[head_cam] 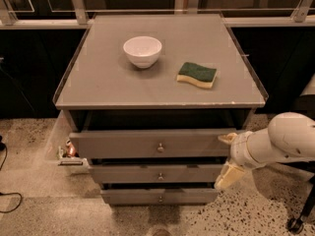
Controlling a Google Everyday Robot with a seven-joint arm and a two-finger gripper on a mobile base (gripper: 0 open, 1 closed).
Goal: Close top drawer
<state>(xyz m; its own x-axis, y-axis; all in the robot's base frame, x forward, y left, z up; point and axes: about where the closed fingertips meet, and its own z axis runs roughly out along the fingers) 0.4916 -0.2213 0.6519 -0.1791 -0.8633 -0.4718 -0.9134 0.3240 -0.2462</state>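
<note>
The top drawer [128, 144] is a wide grey front with a small round knob [160, 147], under the cabinet top. It stands out a little from the cabinet, with a dark gap above it. My gripper [227, 157] is at the right end of the drawer front, on the white arm [285, 139] coming in from the right. Its cream fingers [227, 175] are spread apart, one at the drawer's upper right corner and one lower, and hold nothing.
A white bowl [142, 50] and a green-and-yellow sponge [197, 74] lie on the cabinet top [98, 87]. Two lower drawer fronts [160, 173] stick out below. Small clutter [66, 154] lies left of the cabinet. A cable [10, 198] runs on the speckled floor.
</note>
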